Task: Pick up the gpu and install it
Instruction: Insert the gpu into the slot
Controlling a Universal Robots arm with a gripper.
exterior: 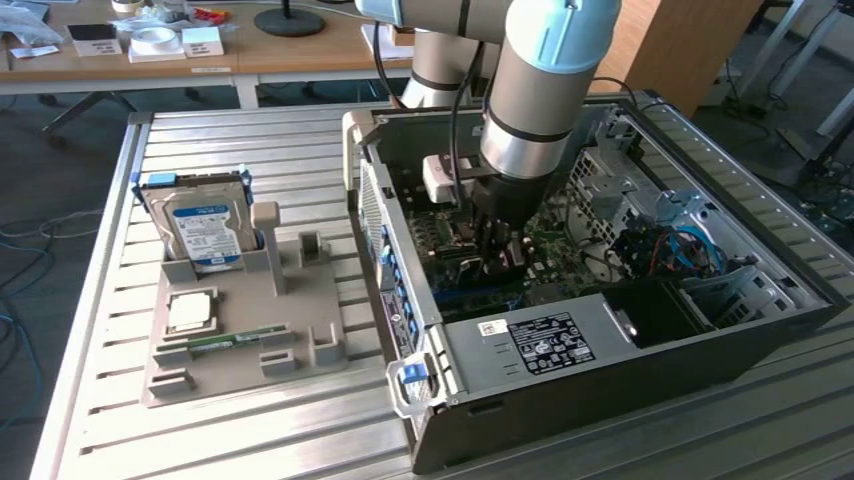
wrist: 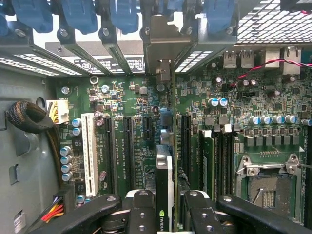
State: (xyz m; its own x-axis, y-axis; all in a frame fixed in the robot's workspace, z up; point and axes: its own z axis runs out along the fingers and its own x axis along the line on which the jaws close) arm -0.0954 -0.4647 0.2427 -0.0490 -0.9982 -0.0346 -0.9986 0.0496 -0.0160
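End effector (wrist: 165,214) clamped on gpu (wrist: 165,180), card held edge-on above motherboard (wrist: 126,146), narrow gaps beside neighbouring slots, bracket (wrist: 165,44) near case rear wall.

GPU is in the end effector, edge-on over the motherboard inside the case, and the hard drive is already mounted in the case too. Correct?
Not the drive part. The exterior view shows the hard drive standing in the grey holder on the table, outside the case. The rest holds: the end effector grips the GPU edge-on over the motherboard.

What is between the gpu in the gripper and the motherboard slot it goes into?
Nothing visible. The gripper holds the gpu edge-on above the motherboard, its bracket lined up among the rear slot covers.
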